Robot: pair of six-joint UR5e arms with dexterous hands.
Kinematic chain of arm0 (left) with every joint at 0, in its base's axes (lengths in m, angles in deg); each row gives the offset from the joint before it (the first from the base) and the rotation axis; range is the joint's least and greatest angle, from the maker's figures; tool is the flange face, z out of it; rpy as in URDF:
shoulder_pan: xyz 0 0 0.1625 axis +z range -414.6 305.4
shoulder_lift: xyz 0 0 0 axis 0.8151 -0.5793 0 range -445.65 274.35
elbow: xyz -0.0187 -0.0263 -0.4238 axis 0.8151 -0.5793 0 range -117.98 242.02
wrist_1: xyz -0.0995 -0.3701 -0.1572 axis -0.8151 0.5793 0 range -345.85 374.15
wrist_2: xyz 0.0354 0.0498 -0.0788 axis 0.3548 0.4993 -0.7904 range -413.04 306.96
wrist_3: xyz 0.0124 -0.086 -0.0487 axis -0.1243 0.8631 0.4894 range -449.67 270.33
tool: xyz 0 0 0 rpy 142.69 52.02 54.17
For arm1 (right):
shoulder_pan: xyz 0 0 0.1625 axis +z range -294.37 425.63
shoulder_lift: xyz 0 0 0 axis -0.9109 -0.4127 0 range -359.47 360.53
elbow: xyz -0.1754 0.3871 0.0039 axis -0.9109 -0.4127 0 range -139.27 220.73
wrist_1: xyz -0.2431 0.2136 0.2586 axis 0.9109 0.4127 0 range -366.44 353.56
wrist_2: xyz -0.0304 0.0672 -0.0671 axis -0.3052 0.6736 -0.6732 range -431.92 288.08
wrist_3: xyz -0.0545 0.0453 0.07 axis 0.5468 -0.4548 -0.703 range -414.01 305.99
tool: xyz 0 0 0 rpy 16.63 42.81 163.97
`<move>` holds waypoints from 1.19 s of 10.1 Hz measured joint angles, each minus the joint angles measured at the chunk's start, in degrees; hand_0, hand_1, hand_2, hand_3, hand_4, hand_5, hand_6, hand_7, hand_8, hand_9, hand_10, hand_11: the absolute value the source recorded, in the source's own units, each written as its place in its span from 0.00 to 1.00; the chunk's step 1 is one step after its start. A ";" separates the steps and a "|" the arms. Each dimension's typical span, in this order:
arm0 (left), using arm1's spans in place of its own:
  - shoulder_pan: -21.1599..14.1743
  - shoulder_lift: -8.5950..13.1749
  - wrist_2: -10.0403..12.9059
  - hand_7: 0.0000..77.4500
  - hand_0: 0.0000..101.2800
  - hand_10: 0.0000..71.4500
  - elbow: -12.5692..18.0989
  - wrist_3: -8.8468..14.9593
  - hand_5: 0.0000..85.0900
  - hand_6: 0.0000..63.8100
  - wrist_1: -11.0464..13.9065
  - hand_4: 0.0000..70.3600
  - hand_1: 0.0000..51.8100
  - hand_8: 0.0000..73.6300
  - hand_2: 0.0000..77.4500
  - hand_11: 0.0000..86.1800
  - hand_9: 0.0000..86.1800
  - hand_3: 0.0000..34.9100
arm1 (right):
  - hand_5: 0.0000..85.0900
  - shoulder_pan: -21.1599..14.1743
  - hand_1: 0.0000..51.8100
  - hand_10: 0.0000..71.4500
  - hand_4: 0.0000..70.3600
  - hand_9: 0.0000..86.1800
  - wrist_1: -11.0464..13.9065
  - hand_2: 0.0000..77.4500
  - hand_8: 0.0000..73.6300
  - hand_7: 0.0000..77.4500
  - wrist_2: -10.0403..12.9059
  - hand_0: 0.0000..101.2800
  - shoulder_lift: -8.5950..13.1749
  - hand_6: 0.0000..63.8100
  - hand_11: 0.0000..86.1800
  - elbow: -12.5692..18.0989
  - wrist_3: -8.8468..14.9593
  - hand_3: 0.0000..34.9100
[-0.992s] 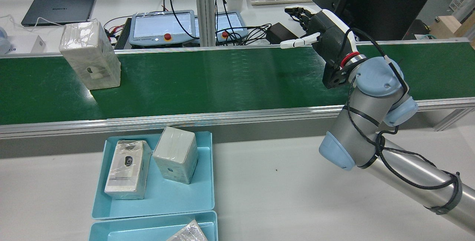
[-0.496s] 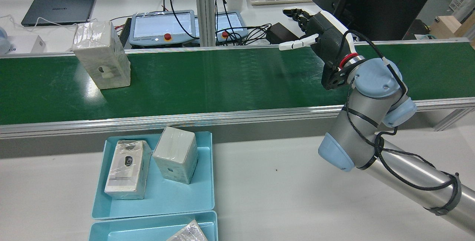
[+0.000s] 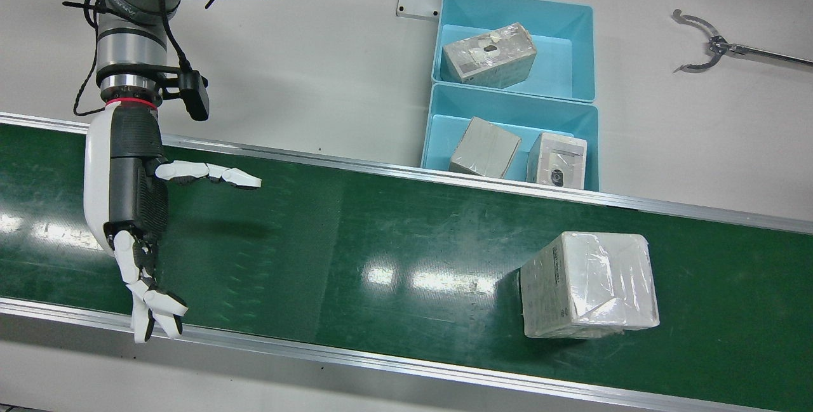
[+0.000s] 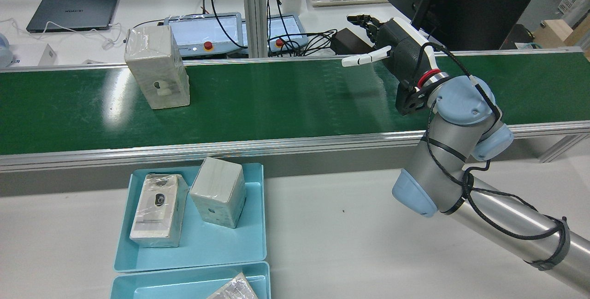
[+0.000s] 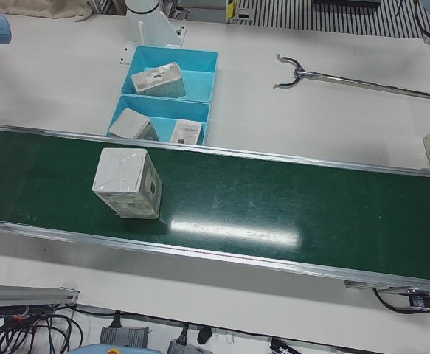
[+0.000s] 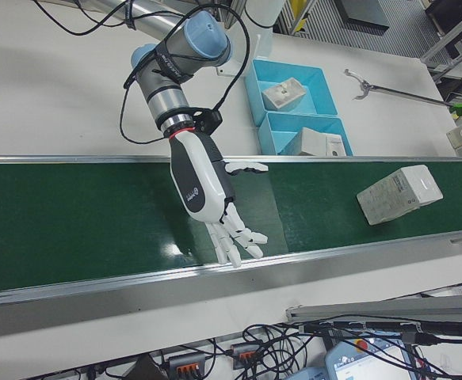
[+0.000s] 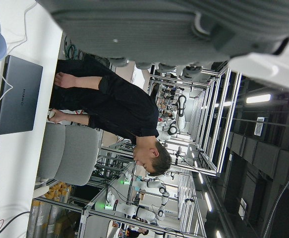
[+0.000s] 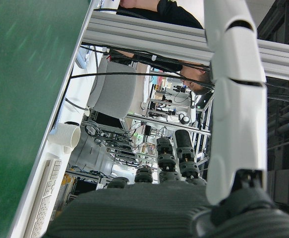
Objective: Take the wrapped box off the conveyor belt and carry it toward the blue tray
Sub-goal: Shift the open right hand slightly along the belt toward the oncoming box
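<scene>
A green conveyor belt (image 4: 286,101) crosses the white bench (image 4: 350,234). The wrapped box (image 4: 157,67) stands upright on the belt, untouched, just beyond the blue tray (image 4: 203,243) that holds two wrapped boxes. Well along the belt from the box, the right hand (image 3: 130,202) hovers empty, fingers spread wide. The left hand's pose cannot be told.

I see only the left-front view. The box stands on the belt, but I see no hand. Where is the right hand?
Observer: The right hand hovers over the belt, beyond the left edge of your view and well apart from the box.
Operator: Does it hold anything?
Observer: No. The right-front view shows it open, fingers spread, holding nothing.
</scene>
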 joint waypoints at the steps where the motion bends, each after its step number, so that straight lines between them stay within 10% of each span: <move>1: 0.00 0.00 0.00 0.01 0.00 0.01 0.00 0.00 0.01 0.00 0.00 0.00 0.00 0.01 0.01 0.01 0.00 0.00 | 0.31 -0.17 0.33 0.00 0.05 0.05 -1.16 0.18 0.02 0.08 -0.03 0.48 -0.09 0.06 0.01 0.05 0.43 0.04; 5: 0.00 0.00 0.00 0.01 0.00 0.01 0.00 0.00 0.01 0.00 0.00 0.00 0.00 0.01 0.01 0.01 0.01 0.00 | 0.27 0.05 0.35 0.00 0.00 0.03 -3.94 0.18 0.02 0.06 -0.11 0.48 -0.21 0.03 0.01 1.49 5.53 0.16; 12: 0.00 0.00 0.00 0.01 0.00 0.00 0.00 0.00 0.01 0.00 0.00 0.00 0.00 0.01 0.01 0.01 0.01 0.00 | 0.27 -0.29 0.34 0.00 0.02 0.04 -4.38 0.19 0.02 0.06 -0.06 0.48 -0.24 0.03 0.01 -0.11 6.53 0.13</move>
